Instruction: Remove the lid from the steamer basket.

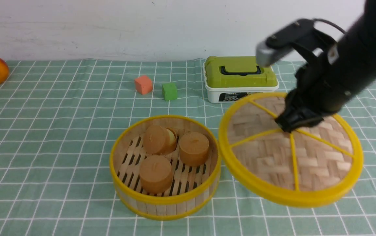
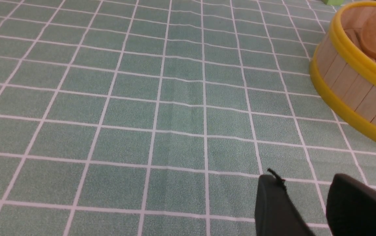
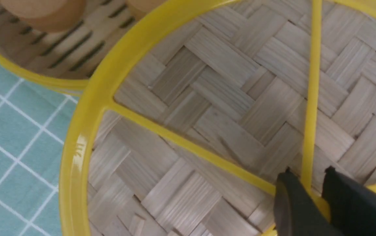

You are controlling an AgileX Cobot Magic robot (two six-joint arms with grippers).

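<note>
In the front view, the right gripper holds the lid by its centre, in the air to the right of the steamer basket; I judge the lifting-off is done and the putting-down comes next, which needs a level, slow lowering. Behind is the lunch box, which could be bumped

In the left wrist view, the left gripper has its fingers apart, with nothing between, near the basket

In the right wrist view, the fingers are clamped on the yellow knob
</note>
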